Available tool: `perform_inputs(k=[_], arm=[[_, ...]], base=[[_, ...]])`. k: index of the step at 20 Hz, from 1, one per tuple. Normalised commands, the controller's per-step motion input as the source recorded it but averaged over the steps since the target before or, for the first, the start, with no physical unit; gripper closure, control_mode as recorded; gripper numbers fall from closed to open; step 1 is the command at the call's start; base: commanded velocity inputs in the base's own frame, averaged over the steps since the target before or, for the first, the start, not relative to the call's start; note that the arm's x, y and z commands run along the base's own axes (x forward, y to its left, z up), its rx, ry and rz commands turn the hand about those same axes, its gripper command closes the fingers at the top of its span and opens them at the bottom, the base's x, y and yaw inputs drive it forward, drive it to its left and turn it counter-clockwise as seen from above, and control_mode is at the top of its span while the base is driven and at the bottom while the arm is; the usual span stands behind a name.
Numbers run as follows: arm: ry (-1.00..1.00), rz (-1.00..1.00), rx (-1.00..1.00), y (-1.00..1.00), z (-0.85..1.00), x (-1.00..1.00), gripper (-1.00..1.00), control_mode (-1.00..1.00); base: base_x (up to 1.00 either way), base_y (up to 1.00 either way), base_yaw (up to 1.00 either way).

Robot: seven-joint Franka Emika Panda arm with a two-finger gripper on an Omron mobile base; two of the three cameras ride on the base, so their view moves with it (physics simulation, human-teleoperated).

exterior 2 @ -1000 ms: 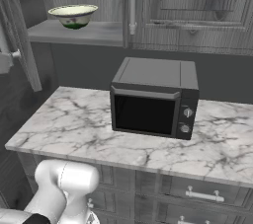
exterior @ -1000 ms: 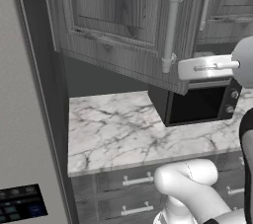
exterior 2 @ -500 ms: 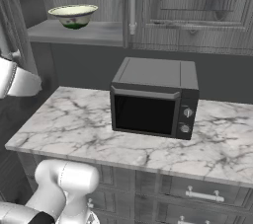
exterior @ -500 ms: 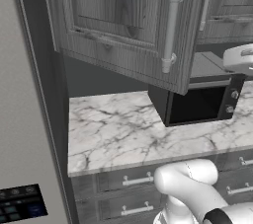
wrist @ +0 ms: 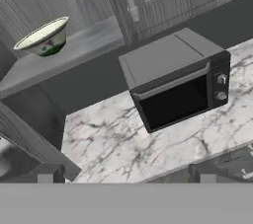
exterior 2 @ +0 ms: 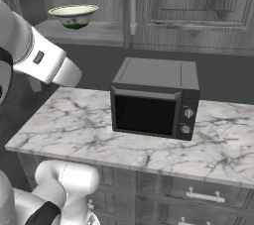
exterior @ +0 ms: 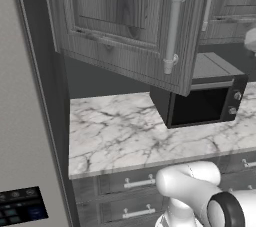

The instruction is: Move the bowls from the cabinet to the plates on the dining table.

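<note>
One bowl (exterior 2: 74, 15) is sitting upright on the bottom shelf (exterior 2: 94, 31) of the open cabinet (exterior: 130, 23), cream with a green band low on its side, and nothing is touching it. In the hand view the same bowl is resting at the upper left, well apart from the tool (wrist: 126, 178), whose two grey tips are just poking up at the bottom edge, spread wide with nothing between them. Below the cabinet the black microwave (exterior 2: 155, 97) is standing on the marble counter (exterior 2: 64, 130), with grey drawers (exterior: 131, 183) under it. The white arm (exterior 2: 37, 55) is crossing the left side of the right base view, below and beside the shelf. Judging from this, the task is barely starting: the door is standing open, but the bowl is not yet grasped, and carrying it to a plate on the dining table is all still to do.
</note>
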Motion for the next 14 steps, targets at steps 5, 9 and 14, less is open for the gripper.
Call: perform_inputs(k=[5,9,14], arm=[[0.00,-0.13,0.00,-0.03,-0.02,0.99,-1.00,-1.00],[-0.02,-0.03,0.09,0.00,-0.05,0.63,-1.00,-1.00],[-0.03,0.00,0.28,0.00,0.00,0.19,-1.00,-1.00]], base=[[0.00,0.00,0.00],[0.00,0.00,0.00],[0.00,0.00,0.00]])
